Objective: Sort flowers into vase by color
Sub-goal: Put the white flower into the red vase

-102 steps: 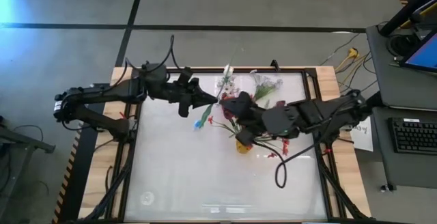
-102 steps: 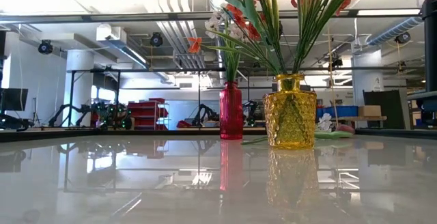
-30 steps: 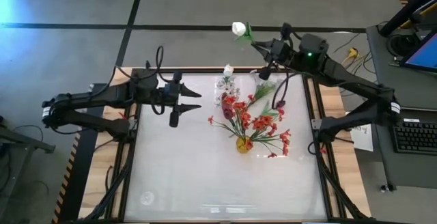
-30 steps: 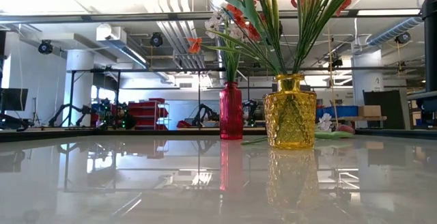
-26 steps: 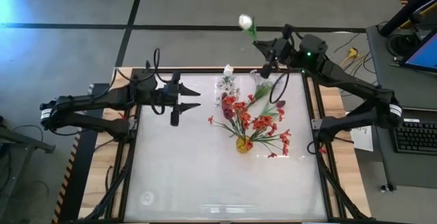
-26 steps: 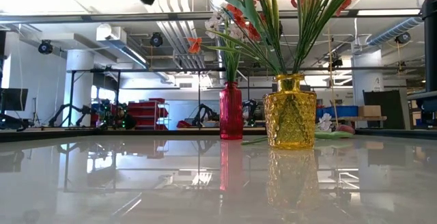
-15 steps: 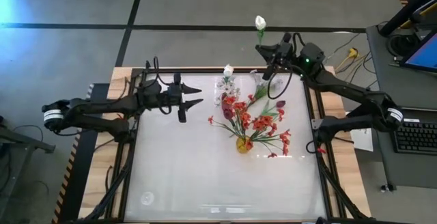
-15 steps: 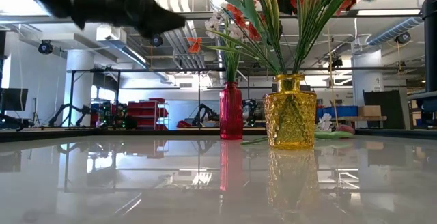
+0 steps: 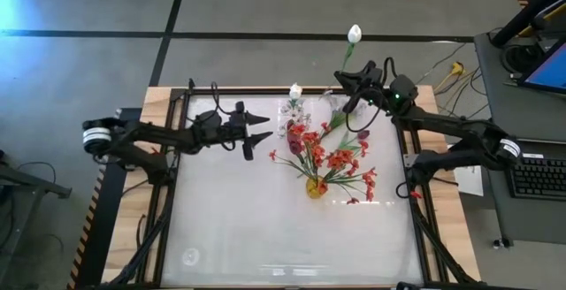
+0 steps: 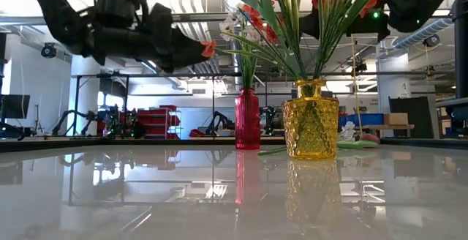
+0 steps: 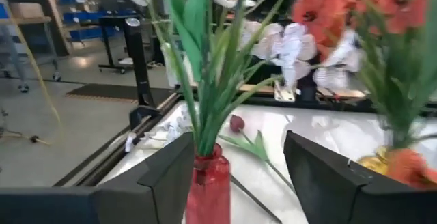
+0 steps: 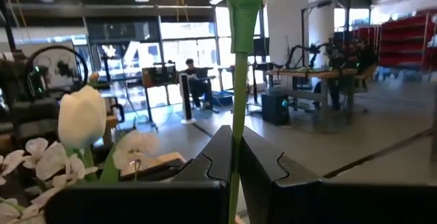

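done: red-orange flowers (image 9: 329, 160) in yellow vase (image 10: 311, 119); whites in red vase (image 10: 247, 119)
right pincer (image 9: 350, 92): clamped on white tulip (image 9: 354, 34), aloft
left pincer (image 9: 258, 137): spread, empty
left: dark red tulip (image 11: 237, 123) on tabletop (image 9: 265, 228)

No readable text, label or number — none in any view.

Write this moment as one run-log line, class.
right gripper: shut on white tulip stem, raised at far edge | left gripper: open, near red vase | yellow vase: holds red-orange flowers
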